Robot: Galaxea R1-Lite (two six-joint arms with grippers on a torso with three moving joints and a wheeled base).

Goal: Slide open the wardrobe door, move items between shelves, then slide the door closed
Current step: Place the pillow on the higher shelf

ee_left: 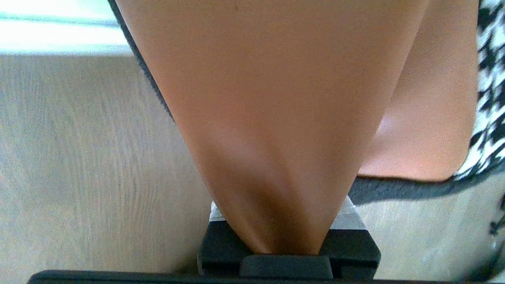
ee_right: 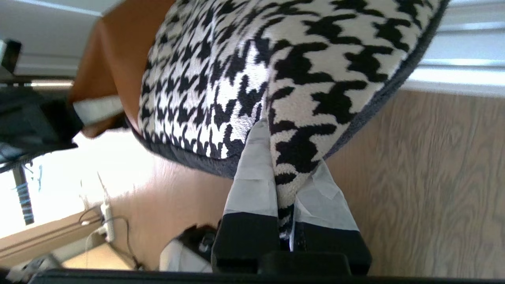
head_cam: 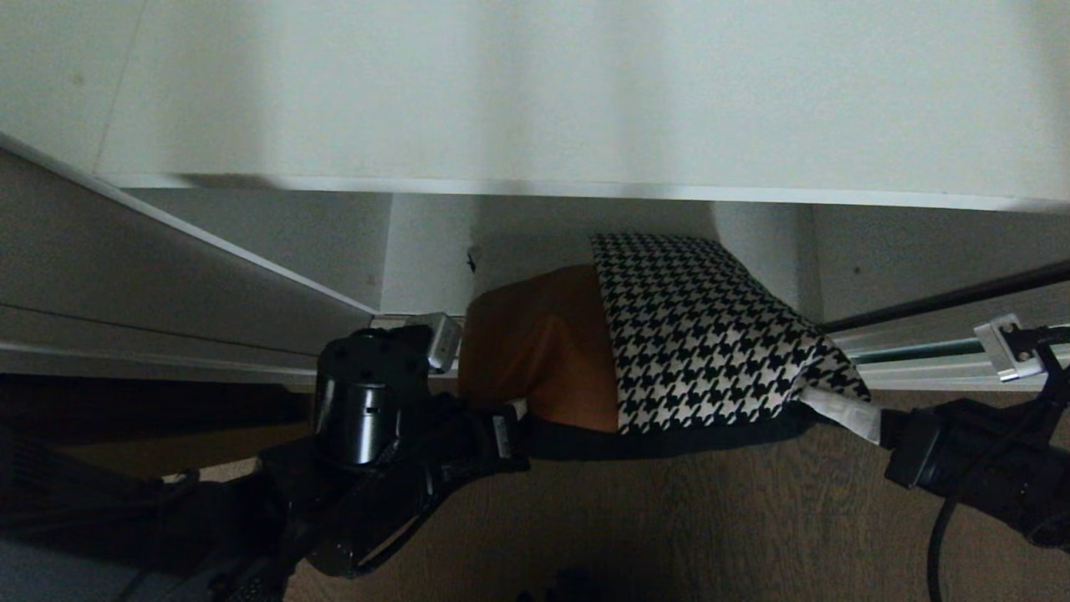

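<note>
Mid-transfer between shelves, the left gripper [head_cam: 514, 431] clamps the cushion's [head_cam: 669, 334] tan corner and the right gripper [head_cam: 869, 418] its houndstooth corner, holding it below the white shelf [head_cam: 535, 100], so next they must raise it level together

White shelf [head_cam: 585, 100] across the far, upper part of the scene, nothing seen lying on it. Below, wood-grain floor [head_cam: 710, 535] near, meeting silver track [head_cam: 911, 355] at right.
</note>
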